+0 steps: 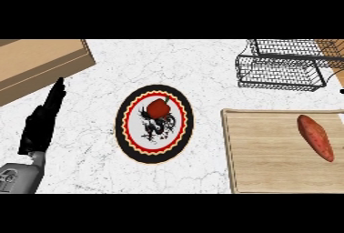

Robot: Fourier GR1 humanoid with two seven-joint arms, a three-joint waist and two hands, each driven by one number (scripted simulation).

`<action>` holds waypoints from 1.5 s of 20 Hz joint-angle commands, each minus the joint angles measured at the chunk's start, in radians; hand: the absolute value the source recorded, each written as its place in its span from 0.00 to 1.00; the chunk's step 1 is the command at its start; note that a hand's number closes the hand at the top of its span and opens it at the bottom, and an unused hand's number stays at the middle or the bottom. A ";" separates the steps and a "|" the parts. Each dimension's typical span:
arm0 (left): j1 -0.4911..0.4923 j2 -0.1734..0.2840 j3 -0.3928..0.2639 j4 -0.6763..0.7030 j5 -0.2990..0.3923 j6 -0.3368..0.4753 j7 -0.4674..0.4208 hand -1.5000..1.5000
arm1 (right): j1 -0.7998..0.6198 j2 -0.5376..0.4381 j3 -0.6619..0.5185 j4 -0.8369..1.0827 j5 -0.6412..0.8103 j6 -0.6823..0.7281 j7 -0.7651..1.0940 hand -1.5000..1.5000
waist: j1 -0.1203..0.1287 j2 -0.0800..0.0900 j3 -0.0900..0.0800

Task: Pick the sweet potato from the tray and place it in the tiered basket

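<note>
A long reddish-orange sweet potato (316, 137) lies on the right side of a light wooden tray (269, 154) at the lower right. The black wire tiered basket (282, 63) stands at the upper right of the white marble counter. My left hand (42, 123) shows at the far left, fingers straight and pointing up, holding nothing and far from the tray. My right hand shows only as a black fingertip at the right edge of the head view.
A black-rimmed patterned plate (131, 136) sits mid-counter with a red bell pepper (159, 108) on it. A tan wooden box (37, 63) fills the upper left corner.
</note>
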State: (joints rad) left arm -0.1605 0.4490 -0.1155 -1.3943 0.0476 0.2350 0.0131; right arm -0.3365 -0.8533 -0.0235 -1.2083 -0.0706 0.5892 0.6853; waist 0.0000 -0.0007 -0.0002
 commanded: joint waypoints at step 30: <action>0.001 -0.164 0.136 -0.039 -0.174 -0.102 0.052 0.50 | 0.120 0.240 -0.091 -0.071 0.406 0.023 -0.079 0.00 | 0.001 0.001 0.000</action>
State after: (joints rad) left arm -0.1623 0.3105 0.0097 -1.4339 -0.1141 0.1363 0.0614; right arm -0.2426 -0.6540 -0.1228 -1.2844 0.2850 0.6327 0.6455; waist 0.0015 0.0001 -0.0001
